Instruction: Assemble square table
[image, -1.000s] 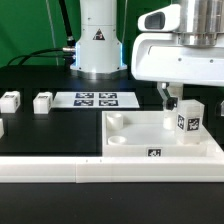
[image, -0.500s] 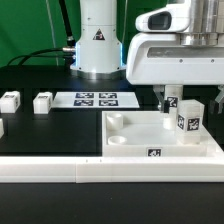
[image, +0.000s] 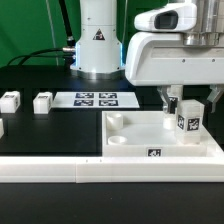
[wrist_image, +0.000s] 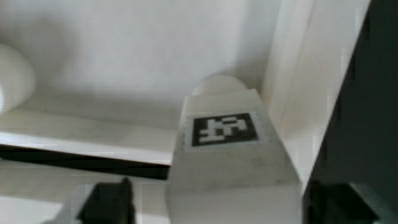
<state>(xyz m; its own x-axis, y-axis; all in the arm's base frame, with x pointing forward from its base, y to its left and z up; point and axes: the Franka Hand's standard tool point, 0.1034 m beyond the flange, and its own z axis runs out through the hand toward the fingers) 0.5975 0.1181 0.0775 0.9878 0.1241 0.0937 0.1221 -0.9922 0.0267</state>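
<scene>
The gripper (image: 191, 104) hangs over a leg (image: 188, 122) that stands on the slab (image: 135, 137). Its fingers are open, one each side of the leg, not squeezing it.

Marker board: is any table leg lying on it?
No, the marker board shows only its tags; the nearest loose leg sits apart, toward the exterior view's left.

The square table's slab (image: 140, 134) lies flat on the table (image: 50, 140), white, rim up, with round sockets on the exterior view's left. One tagged leg (image: 187, 120) stands upright at its far corner on the exterior view's right. A second leg (image: 42, 101), third leg (image: 10, 100) and fourth leg (image: 2, 127) sit loose, well apart from the slab.
</scene>
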